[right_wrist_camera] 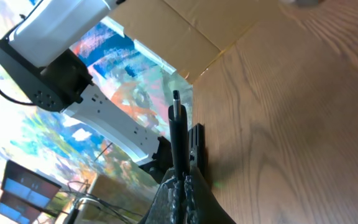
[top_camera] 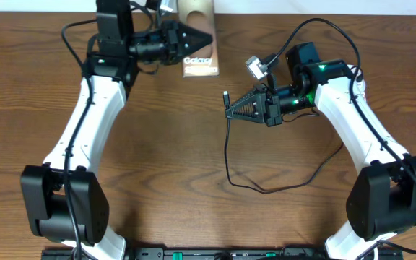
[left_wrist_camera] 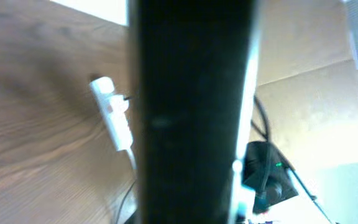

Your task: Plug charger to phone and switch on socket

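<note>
While the overhead camera is looking down on the wooden table (top_camera: 157, 144), the left gripper (top_camera: 201, 36) is reaching to the right near the far edge. Its claw is sitting narrow, closed on the phone (top_camera: 199, 65). The phone is showing its bronze-grey back and white Galaxy lettering just beside the fingertips. Over to the right, well apart from the phone, the right gripper (top_camera: 231, 108) is pointing left with its claw pinched tight on the charger (top_camera: 227, 152). The connector tip (top_camera: 226, 96) is poking out just past the fingers. The thin black cable is dropping toward the near side, looping across the wood and running back under the right arm (top_camera: 360, 123).

Switching to the left wrist, a dark, blurred slab is filling the middle of the view from top to bottom, and that is the phone sitting in the grip. To its left the socket (left_wrist_camera: 112, 113) is lying flat on the table, white with small red marks, its white cord trailing off from its lower end.

Now the right wrist: the fingers (right_wrist_camera: 179, 196) are squeezing together at the bottom edge, and the charger's black end is standing straight up out of them. The tip is hanging in the air above the table, touching nothing. The left arm (right_wrist_camera: 61, 37) is showing behind it.
</note>
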You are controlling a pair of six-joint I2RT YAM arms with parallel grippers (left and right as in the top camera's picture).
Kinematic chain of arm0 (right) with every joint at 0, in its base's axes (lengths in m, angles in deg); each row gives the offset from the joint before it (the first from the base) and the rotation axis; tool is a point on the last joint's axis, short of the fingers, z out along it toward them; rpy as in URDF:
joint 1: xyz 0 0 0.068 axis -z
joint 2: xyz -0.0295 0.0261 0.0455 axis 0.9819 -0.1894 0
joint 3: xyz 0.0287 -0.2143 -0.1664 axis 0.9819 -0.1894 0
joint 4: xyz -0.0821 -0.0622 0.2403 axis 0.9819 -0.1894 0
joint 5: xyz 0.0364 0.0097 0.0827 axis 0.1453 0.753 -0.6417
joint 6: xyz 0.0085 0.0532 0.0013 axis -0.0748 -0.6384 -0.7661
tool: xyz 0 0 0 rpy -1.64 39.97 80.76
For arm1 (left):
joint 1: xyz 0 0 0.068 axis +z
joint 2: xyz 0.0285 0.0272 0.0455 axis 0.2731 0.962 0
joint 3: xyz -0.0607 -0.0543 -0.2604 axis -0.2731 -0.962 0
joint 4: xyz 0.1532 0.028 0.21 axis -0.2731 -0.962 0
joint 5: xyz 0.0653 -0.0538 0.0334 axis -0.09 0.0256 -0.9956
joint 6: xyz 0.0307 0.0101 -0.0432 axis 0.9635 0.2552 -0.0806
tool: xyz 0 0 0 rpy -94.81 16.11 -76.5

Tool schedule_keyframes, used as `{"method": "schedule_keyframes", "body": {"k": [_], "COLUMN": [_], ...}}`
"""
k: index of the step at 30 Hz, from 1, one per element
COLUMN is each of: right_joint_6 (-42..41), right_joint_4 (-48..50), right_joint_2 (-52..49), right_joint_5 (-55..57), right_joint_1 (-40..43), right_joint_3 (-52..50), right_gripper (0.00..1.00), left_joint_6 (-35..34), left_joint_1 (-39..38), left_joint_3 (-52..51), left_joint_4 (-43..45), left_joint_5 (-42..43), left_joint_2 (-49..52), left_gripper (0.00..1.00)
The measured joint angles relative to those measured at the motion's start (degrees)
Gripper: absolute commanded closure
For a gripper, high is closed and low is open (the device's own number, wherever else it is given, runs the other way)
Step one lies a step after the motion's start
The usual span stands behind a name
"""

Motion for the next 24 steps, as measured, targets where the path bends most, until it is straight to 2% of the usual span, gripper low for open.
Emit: {"method": "schedule_keyframes", "body": {"k": [3,7,24], "right_joint_6": [0.13,-2.43,-17.31], "right_joint_4": [2.36,6.62,21.46], "right_joint_2": [0.00,0.00,0.00], "right_joint_5": [-0.39,-0.79,-1.18], "right_joint_1": [-0.02,-0.02,0.13], "right_joint_3": [0.00,0.00,-0.02], "right_gripper": [0.99,0.99,0.98], "left_joint_6": [-5.55,-8.63,-9.51], "left_joint_1": [-1.79,-2.97,-3.78], "left_joint_3": [0.00,0.00,0.00], "left_joint_4": [4.98,5.44,7.61], "left_joint_5": [-1.36,-2.89,-2.36], "left_joint_2": [-0.11,-0.22,-0.22], "left_gripper": [0.93,0.93,0.92]}}
